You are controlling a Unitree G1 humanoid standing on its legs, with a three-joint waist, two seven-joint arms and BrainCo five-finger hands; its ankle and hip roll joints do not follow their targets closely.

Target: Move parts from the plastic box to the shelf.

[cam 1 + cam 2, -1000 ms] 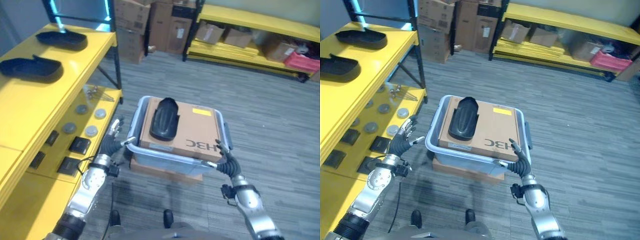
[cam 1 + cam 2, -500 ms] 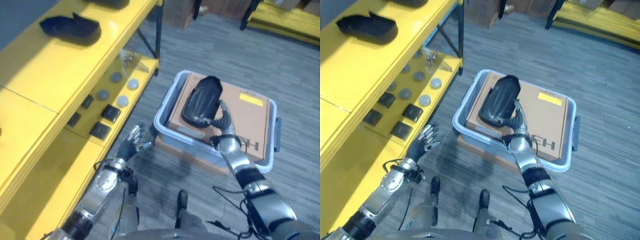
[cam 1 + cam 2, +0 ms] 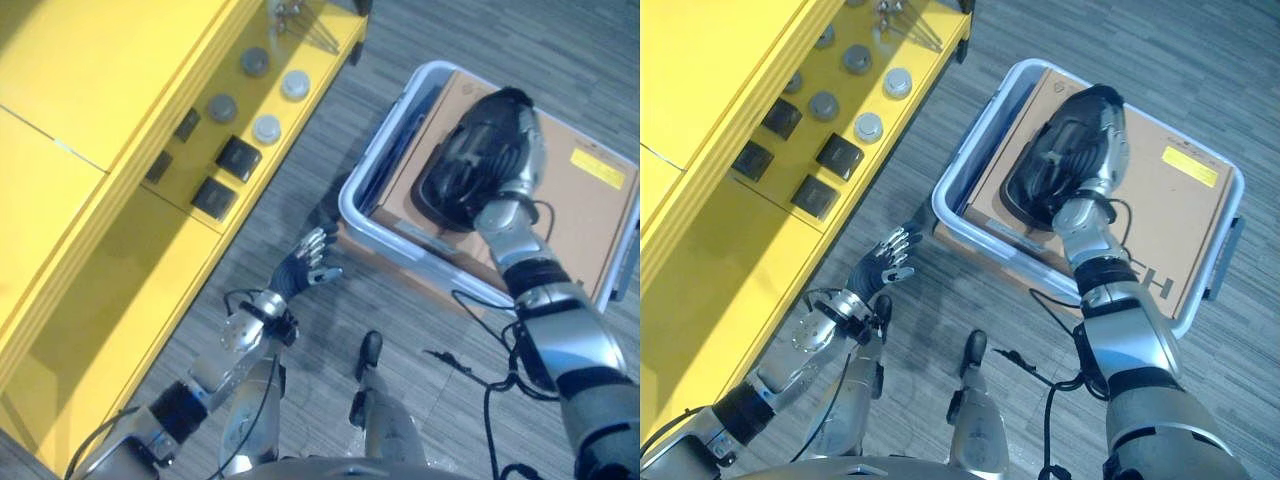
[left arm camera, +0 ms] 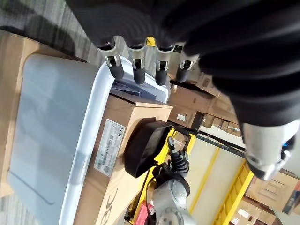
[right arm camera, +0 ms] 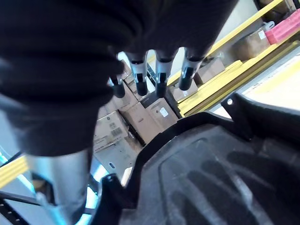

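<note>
Right hand (image 3: 1095, 160) just over black part (image 3: 1055, 160) (fingers (image 5: 159, 77) straight).

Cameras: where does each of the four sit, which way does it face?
Left eye: head, looking down at the plastic box beside the yellow shelf; both arms show.
Right eye: same scene, slightly offset; right hand just over the black part.
Left wrist: along the open left hand toward the box's rim and the cardboard box.
Right wrist: along the right hand, just over the black part.
Shared: the black part.
</note>
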